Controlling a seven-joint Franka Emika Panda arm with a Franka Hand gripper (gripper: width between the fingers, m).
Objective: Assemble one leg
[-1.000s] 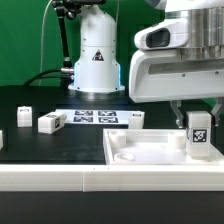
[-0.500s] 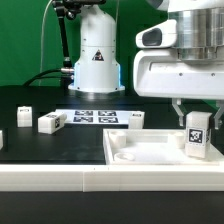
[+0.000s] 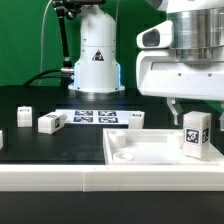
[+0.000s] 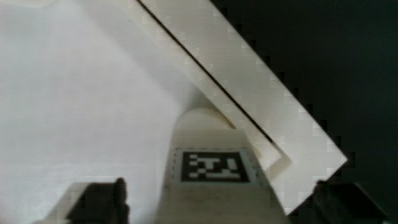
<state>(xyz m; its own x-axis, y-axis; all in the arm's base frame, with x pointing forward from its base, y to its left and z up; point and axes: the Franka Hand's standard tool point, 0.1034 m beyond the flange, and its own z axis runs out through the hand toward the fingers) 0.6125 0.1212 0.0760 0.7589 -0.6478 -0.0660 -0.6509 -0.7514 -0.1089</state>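
A leg (image 3: 196,135), a small white oblong block with a black-and-white tag, stands upright in the corner of the large white tray-like piece (image 3: 140,152) at the exterior view's right. My gripper (image 3: 197,107) hangs just above it, open. In the wrist view the leg (image 4: 215,160) lies between my two dark fingers (image 4: 98,200), with a gap on each side, next to the tray's raised rim (image 4: 249,90). Nothing is held.
Other legs alike lie on the black table: one (image 3: 50,122) and another (image 3: 24,116) at the exterior view's left, and one (image 3: 133,119) behind the tray. The marker board (image 3: 95,116) lies in front of the robot base (image 3: 97,55).
My gripper has stayed at the same height above the leg. The leg stays standing in the tray's corner.
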